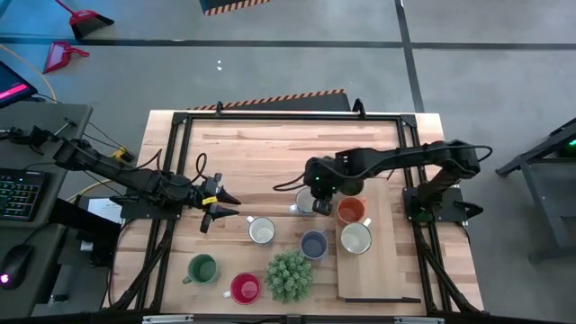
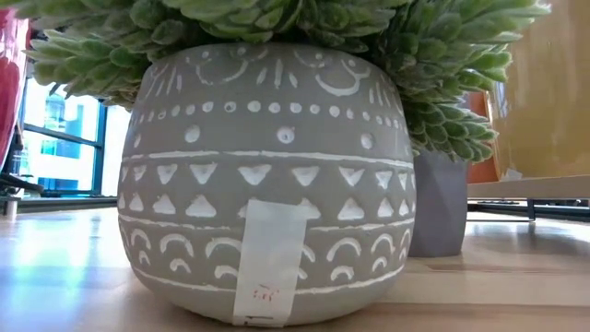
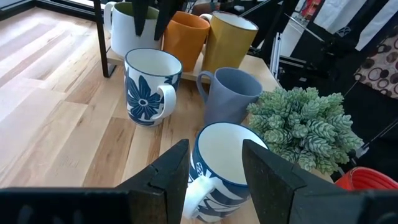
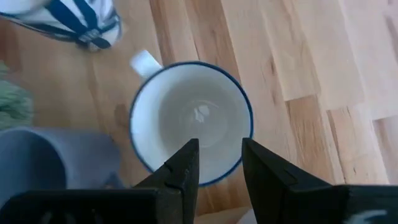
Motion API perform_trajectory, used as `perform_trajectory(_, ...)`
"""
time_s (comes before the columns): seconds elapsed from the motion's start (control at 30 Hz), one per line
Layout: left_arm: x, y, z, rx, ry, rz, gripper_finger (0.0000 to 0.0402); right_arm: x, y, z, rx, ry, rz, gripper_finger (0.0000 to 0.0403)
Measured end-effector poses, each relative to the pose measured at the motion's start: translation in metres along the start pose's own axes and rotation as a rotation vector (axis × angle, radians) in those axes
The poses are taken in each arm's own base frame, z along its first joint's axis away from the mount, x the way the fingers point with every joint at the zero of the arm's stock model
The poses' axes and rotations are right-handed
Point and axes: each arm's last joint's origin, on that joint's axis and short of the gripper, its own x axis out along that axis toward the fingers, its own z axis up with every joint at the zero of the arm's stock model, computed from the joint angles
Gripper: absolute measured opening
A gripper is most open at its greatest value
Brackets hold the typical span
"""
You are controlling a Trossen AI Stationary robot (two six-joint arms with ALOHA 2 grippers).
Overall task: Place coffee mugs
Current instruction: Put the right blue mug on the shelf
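Note:
My left gripper [image 1: 220, 205] is open, level with the table, and points at a white mug with blue marks [image 1: 261, 231] just off its fingertips [image 3: 224, 162]. My right gripper [image 1: 315, 189] is open and points down over a white mug with a blue flower and blue rim [image 4: 189, 121], which also shows in the left wrist view [image 3: 149, 84]. Its fingertips [image 3: 146, 15] stand above that rim, clear of it. An orange mug [image 1: 350, 211] and an olive mug [image 1: 355, 238] stand on a wooden board [image 1: 378, 274]. A blue-grey mug [image 1: 313, 244] stands beside the board.
A spiky green plant in a patterned grey pot [image 1: 289, 274] stands at the near edge and fills the low view [image 2: 267, 175]. A green mug [image 1: 202, 268] and a red mug [image 1: 245, 288] stand to its left. Another white mug [image 3: 121, 28] stands behind the right gripper's fingers.

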Motion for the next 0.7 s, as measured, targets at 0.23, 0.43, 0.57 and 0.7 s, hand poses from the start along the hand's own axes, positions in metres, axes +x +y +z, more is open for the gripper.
perform_trajectory(0.23, 0.000, 0.000, 0.000, 0.001, 0.001, -0.001, 0.0135, 0.021, -0.001, 0.006, -0.007, 0.020, -0.069, 0.0100)
perform_trajectory(0.43, 0.000, -0.001, 0.000, 0.001, 0.010, -0.026, 0.0135, 0.030, -0.005, 0.008, 0.004, 0.026, -0.100, 0.0100)
perform_trajectory(0.57, 0.000, -0.001, 0.000, 0.001, 0.010, -0.026, 0.0135, 0.034, -0.007, 0.010, 0.011, 0.024, -0.105, 0.0100)
perform_trajectory(0.7, 0.000, -0.001, 0.000, 0.001, 0.010, -0.027, 0.0135, 0.041, -0.007, 0.010, 0.010, 0.031, -0.104, 0.0100)
